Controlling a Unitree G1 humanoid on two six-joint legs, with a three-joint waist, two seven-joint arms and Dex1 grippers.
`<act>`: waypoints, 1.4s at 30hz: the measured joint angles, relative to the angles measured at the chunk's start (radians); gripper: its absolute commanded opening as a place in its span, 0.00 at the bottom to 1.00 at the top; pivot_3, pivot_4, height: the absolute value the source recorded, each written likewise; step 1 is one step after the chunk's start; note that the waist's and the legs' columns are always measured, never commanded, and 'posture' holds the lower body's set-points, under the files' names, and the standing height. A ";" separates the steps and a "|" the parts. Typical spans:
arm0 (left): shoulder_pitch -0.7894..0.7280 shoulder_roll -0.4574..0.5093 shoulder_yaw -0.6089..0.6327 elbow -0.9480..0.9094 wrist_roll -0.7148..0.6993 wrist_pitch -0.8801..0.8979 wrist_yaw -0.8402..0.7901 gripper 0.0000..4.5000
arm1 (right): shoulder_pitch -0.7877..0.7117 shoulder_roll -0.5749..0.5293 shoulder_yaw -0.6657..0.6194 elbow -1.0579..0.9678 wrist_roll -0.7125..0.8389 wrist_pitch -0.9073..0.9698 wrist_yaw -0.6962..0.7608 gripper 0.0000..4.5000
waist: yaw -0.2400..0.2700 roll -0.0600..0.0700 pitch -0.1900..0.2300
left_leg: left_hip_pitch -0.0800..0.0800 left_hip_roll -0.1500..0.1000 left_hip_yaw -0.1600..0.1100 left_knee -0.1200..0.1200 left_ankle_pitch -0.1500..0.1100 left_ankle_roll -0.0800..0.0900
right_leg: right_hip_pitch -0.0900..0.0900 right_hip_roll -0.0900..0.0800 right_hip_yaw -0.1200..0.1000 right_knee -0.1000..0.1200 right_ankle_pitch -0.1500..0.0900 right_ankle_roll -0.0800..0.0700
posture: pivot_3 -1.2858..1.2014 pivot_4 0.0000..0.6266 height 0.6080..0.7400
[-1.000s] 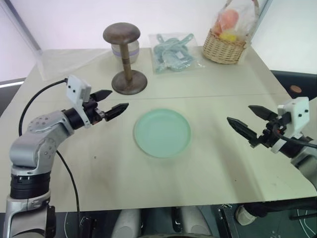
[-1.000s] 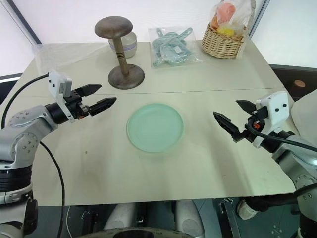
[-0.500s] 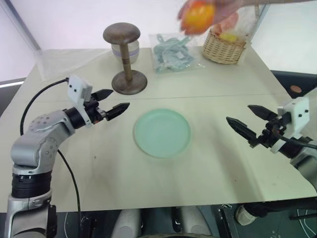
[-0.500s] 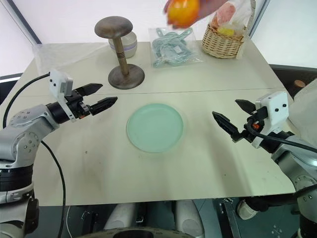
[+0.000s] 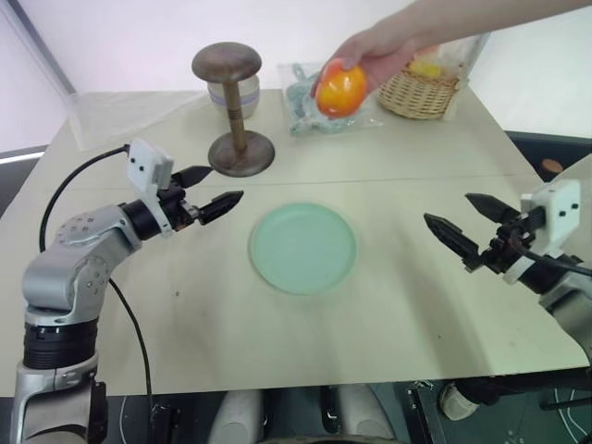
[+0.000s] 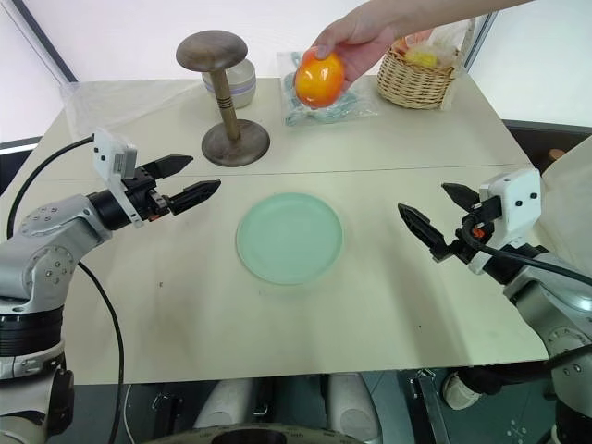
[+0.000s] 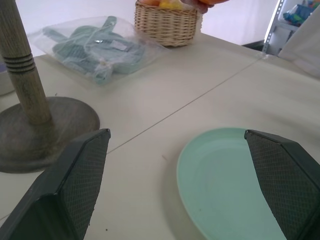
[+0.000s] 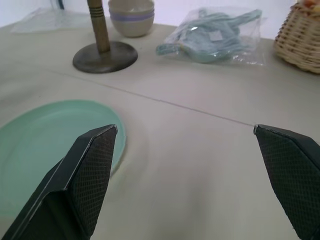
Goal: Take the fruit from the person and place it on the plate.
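The fruit (image 5: pixel 341 90) is being held by the person's hand (image 5: pixel 377 51) above the far side of the bench (image 5: pixel 388 314). The plate (image 5: pixel 303 247) is lying at the centre, bare bench around its rim. The left gripper (image 5: pixel 209 191) and right gripper (image 5: pixel 462 225) are being held either side, jaws apart.

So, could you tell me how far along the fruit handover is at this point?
Nothing is finished yet. The person's hand holds the fruit above the far side of the table. Both the left gripper and the right gripper hang open on either side of the plate, which is bare. Left to do: take the fruit and set it on the plate.
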 measured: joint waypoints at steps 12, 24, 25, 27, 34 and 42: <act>-0.010 -0.010 -0.005 0.000 0.001 -0.011 0.001 1.00 | -0.283 0.109 0.069 -0.015 0.195 0.177 -0.406 1.00 | -0.001 0.000 0.000 | 0.000 0.000 0.000 0.000 0.000 0.000 | 0.000 0.000 0.000 0.000 0.000 0.000 | 0.52 0.24 1.00; -0.037 -0.018 -0.037 0.032 0.022 -0.034 -0.011 1.00 | -0.773 0.384 0.206 0.206 0.306 0.327 -0.878 1.00 | -0.003 0.001 0.000 | -0.001 0.000 0.000 -0.001 0.000 0.001 | -0.002 -0.001 0.000 0.000 0.000 0.000 | 0.52 0.24 1.00; -0.038 -0.020 -0.038 0.034 0.022 -0.035 -0.011 1.00 | -0.799 0.397 0.206 0.228 0.324 0.337 -0.902 1.00 | -0.003 0.000 0.000 | -0.002 0.000 0.000 -0.001 0.000 0.001 | -0.002 -0.001 0.000 0.000 0.000 0.000 | 0.52 0.24 1.00; -0.038 -0.020 -0.038 0.034 0.023 -0.038 -0.010 1.00 | -0.833 0.423 0.197 0.272 0.368 0.341 -0.943 1.00 | -0.003 0.000 0.000 | -0.002 0.000 0.001 -0.001 -0.001 0.002 | -0.002 -0.002 0.000 -0.001 0.000 0.000 | 0.52 0.24 1.00; -0.038 -0.021 -0.038 0.034 0.023 -0.042 -0.006 1.00 | -0.892 0.423 0.201 0.349 0.472 0.349 -1.001 1.00 | -0.007 0.001 0.000 | -0.002 0.000 0.001 -0.001 -0.001 0.002 | -0.002 -0.002 0.000 -0.002 0.000 0.000 | 0.52 0.24 1.00; -0.036 -0.022 -0.038 0.034 0.023 -0.042 -0.001 1.00 | -0.964 0.423 0.225 0.420 0.480 0.329 -0.985 1.00 | -0.009 0.001 0.000 | -0.002 0.000 0.001 -0.001 -0.001 0.002 | -0.002 -0.002 0.000 -0.002 0.000 0.000 | 0.52 0.24 1.00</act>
